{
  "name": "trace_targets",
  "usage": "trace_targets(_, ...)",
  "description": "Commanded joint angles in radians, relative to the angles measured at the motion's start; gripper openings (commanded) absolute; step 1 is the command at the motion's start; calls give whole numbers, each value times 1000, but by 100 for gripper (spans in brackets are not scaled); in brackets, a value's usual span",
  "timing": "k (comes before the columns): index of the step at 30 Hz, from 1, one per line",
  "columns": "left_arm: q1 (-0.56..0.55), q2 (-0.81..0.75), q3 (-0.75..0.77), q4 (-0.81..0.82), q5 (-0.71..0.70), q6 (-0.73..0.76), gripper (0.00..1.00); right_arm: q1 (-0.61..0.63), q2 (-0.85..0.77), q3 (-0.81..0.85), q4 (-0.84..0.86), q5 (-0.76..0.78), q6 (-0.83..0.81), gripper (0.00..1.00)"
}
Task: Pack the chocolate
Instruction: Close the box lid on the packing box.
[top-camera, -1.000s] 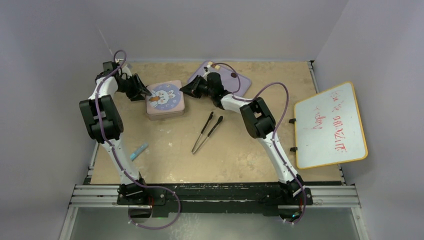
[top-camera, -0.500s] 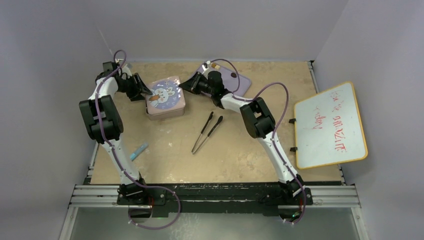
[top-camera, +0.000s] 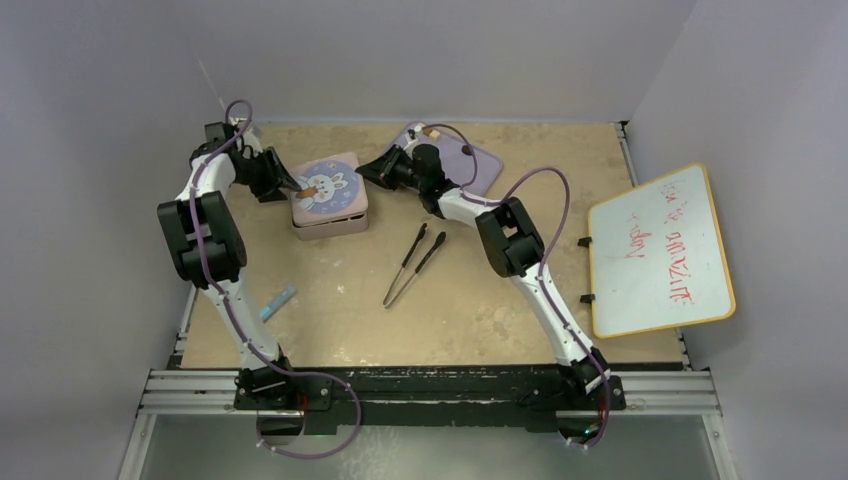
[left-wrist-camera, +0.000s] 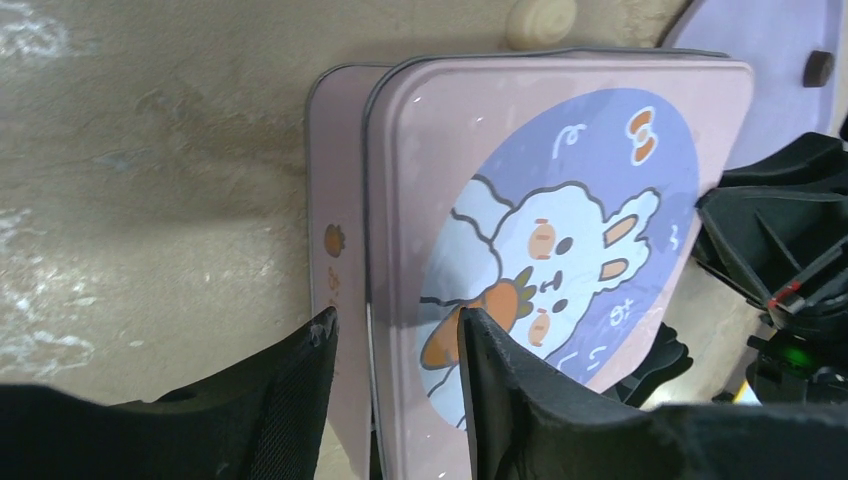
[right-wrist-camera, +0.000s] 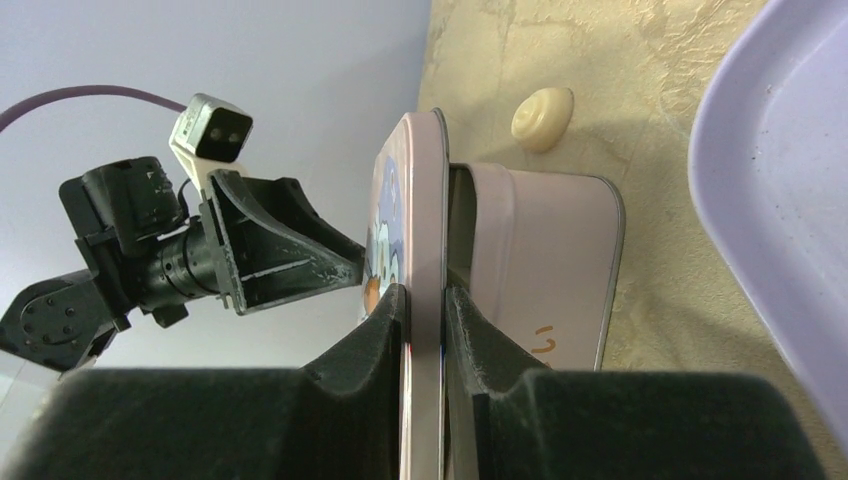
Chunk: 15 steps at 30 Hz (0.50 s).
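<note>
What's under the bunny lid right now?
Only the pink tin base shows under the bunny lid, which the right gripper pinches at its edge. The tin's inside is covered.

Under the left gripper (top-camera: 293, 186) and the right gripper (top-camera: 368, 172) spreads a mottled tan tabletop (top-camera: 480, 310). Pale grey-lilac walls (top-camera: 450, 50) close 3 sides: beyond both and out to either flank. Well right of the right gripper, a whiteboard (top-camera: 660, 250) with an orange frame and red scribbles sits askew at the table's edge. Nearer than both, an aluminium rail (top-camera: 670, 392) runs crosswise. The light is soft and even.
</note>
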Motion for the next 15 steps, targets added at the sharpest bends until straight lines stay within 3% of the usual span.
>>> trace_targets(1,1,-33,38,-39,-74,22,45,2,-10,0,-38,48,2,3)
trace_targets(7,1,-30,43,-58,-87,35,42,6,-32,-37,-56,52,13,5)
trace_targets(15,1,-29,51,-74,-115,40,41,14,-100,-75,-130,29,-88,9)
